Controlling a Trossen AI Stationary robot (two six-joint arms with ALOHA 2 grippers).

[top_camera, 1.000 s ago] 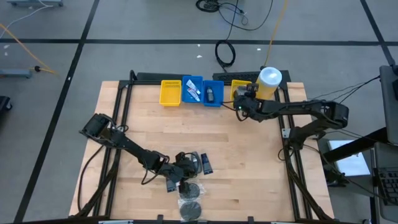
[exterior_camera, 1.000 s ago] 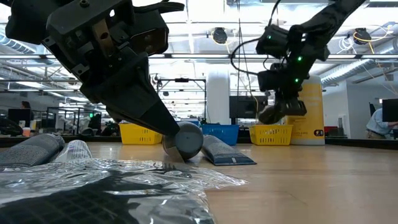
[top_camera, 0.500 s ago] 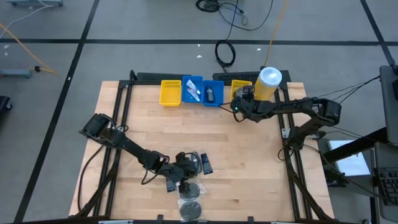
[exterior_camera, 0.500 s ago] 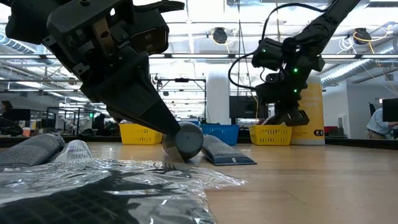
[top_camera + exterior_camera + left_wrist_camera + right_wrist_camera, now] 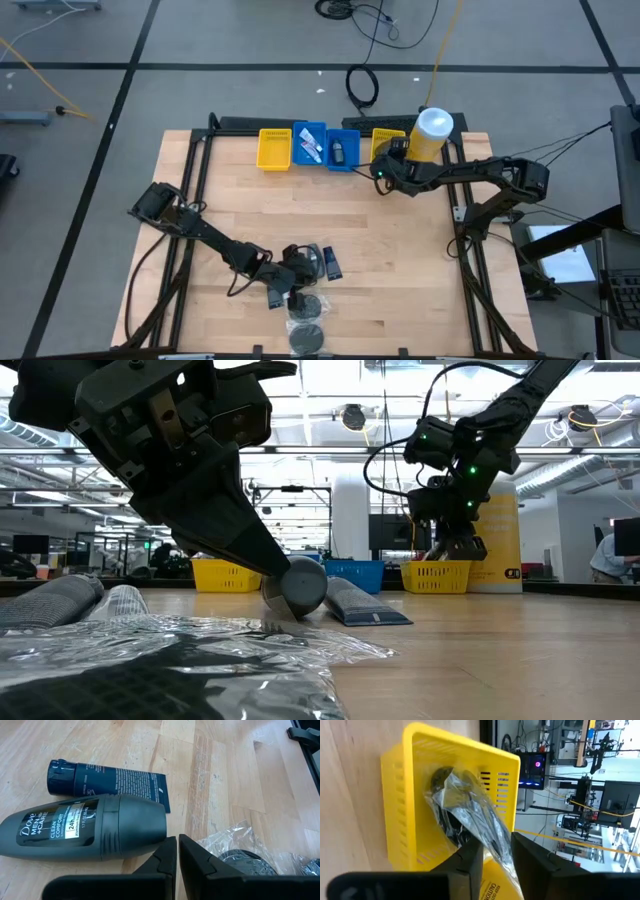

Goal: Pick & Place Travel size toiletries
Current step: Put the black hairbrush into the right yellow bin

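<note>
Wooden table [image 5: 400, 260]: "Dove Men+Care Clean Comfort" bottle [image 5: 85, 832] beside pressed-together left end effector [image 5: 177, 855]; right end effector [image 5: 495, 852] spread, perhaps empty.

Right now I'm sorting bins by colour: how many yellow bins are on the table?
2. One yellow bin sits at the far edge, left of the blue bins. The other yellow bin is right of them, beside the right gripper.

On my left wrist feed I can read the dark grey roll-on deodorant bottle [image 5: 85, 832] lying on the wooden table: "Dove MEN+CARE", "CLEAN COMFORT" and "24h". The dark blue squeeze tube [image 5: 107, 783] just beyond it carries fine print I can't make out. The big yellow canister [image 5: 492, 889] shows partial black lettering, unreadable.
</note>
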